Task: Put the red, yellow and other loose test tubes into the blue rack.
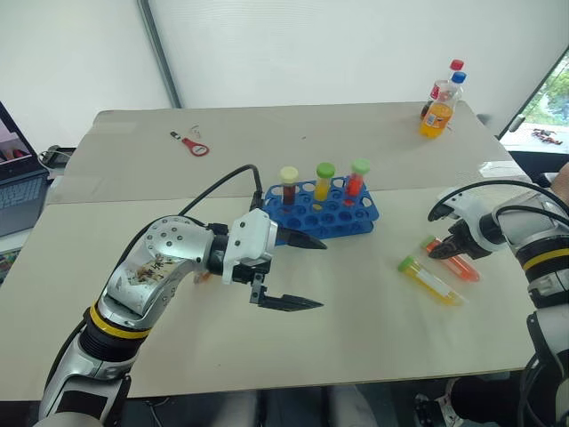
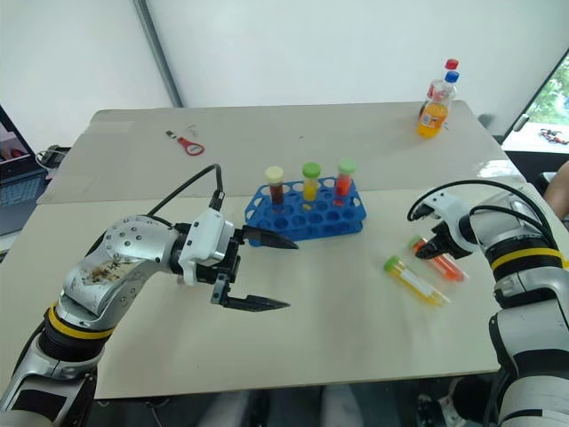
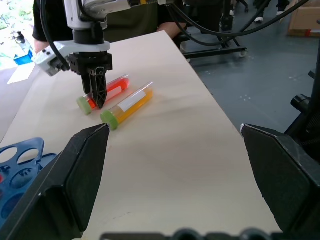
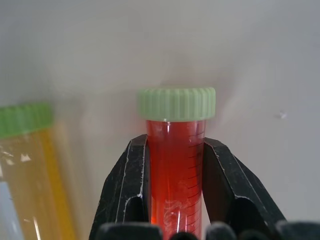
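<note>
Red tube [image 4: 176,190] is lying on the surface [image 1: 356,302], clamped just below its green cap by the right claw [image 1: 455,252]; lift not yet made. Yellow tube [image 1: 430,279] lies just beside it, nearly parallel, untouched. Blue rack [image 1: 322,209] sits near the surface's middle, three capped tubes already seated in its back row, front holes free. Left claw [image 1: 298,271] is held wide apart, empty, in front of the rack.

Risks, as judged: grip is near the cap end, so the tube may pivot or slip on lifting. The yellow tube may be nudged and rolled off the near edge. The rack approach may be obstructed by the left claw.
</note>
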`<state>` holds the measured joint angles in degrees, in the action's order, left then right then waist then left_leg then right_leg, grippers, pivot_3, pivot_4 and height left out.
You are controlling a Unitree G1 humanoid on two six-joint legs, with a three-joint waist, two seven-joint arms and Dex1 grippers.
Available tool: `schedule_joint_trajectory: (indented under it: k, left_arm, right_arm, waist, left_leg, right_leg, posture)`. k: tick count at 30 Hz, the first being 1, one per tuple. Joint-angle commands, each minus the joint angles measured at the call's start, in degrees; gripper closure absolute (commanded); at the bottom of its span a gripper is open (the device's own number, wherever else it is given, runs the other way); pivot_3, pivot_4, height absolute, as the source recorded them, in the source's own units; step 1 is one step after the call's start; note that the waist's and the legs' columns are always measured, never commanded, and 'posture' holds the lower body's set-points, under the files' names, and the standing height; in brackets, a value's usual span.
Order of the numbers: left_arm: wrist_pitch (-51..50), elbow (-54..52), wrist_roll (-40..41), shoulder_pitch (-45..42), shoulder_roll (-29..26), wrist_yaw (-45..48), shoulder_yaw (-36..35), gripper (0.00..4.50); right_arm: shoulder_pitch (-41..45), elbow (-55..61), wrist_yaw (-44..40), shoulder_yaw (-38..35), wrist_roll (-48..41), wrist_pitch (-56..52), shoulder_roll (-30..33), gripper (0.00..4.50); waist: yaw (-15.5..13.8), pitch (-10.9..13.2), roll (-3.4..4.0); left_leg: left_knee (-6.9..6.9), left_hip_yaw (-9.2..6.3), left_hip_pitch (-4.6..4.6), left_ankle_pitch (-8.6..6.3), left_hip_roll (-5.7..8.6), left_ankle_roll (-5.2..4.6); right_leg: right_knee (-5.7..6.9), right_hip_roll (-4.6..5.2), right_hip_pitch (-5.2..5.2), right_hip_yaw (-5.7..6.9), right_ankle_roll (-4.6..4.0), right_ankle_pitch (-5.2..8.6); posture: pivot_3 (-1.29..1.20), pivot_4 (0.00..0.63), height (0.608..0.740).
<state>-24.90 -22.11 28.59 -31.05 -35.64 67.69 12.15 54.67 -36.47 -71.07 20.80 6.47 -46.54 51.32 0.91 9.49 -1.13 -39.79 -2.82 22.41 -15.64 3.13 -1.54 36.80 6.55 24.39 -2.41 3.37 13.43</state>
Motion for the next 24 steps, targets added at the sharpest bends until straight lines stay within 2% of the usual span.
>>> schedule_joint_trajectory:
  k: [1, 4, 7, 10, 15, 24]
  left_arm:
    - [-0.40, 1.01, 0.04, 0.90, -1.01, -2.51, -3.70, 0.00]
    - [-0.98, 2.09, 0.03, 1.56, -0.66, -5.40, -5.68, 0.00]
    - [-2.19, 2.58, 0.67, 1.72, -0.40, -7.27, -7.01, 0.00]
    - [-3.37, 3.43, 0.72, 1.10, 0.12, -9.18, -7.52, 0.00]
    - [-4.88, 3.92, 1.19, -0.01, 0.92, -10.01, -7.20, 0.00]
    - [-7.85, 2.83, 2.11, -0.50, 1.24, -10.97, -7.15, 0.00]
  right_arm:
    - [-1.70, 16.19, 3.45, -10.51, -4.40, 0.10, 2.89, 3.50]
    - [-7.58, 29.69, 9.17, -20.85, -9.34, -0.61, 0.44, 3.50]
    - [-16.26, 42.08, 15.11, -30.82, -15.16, 3.39, -6.53, 3.50]
    - [-21.90, 48.96, 22.01, -35.08, -17.19, 7.97, -13.73, 3.50]
    - [-24.45, 48.35, 34.35, -34.78, -16.31, 19.83, -25.11, 3.50]
    - [-23.89, 38.98, 43.89, -30.91, -14.29, 34.81, -33.40, 3.50]
  waist:
    - [0.12, 0.00, 0.01]
    - [-0.08, 0.00, 0.01]
    - [-0.24, -0.01, -0.03]
    - [-0.37, -0.01, -0.04]
    - [-0.20, -0.01, -0.03]
    - [0.15, -0.02, -0.02]
  left_leg:
    - [0.01, -0.01, 0.00, 0.00, -0.01, 0.00]
    - [0.07, -0.14, 0.00, 0.00, -0.03, 0.00]
    - [0.04, -0.17, 0.00, -0.01, -0.04, -0.01]
    - [0.00, -0.18, 0.00, -0.01, 0.01, -0.01]
    - [-0.01, -0.14, -0.03, 0.02, 0.08, 0.04]
    - [0.05, -0.14, -0.10, 0.04, 0.04, 0.06]
  right_leg:
    - [0.02, -0.01, 0.03, 0.00, 0.00, 0.00]
    - [0.01, -0.05, 0.04, 0.05, 0.00, 0.00]
    - [0.00, -0.04, -0.02, 0.06, 0.00, 0.00]
    - [0.01, 0.00, -0.08, 0.05, 0.02, -0.01]
    - [0.07, 0.03, -0.02, -0.03, 0.08, -0.14]
    - [0.10, -0.04, -0.02, -0.02, 0.05, -0.15]
  posture:
    - [0.00, 0.150, 0.740]
    - [0.00, 0.150, 0.740]
    - [0.00, 0.150, 0.740]
    - [0.00, 0.150, 0.740]
    - [0.00, 0.150, 0.740]
    - [0.00, 0.150, 0.740]
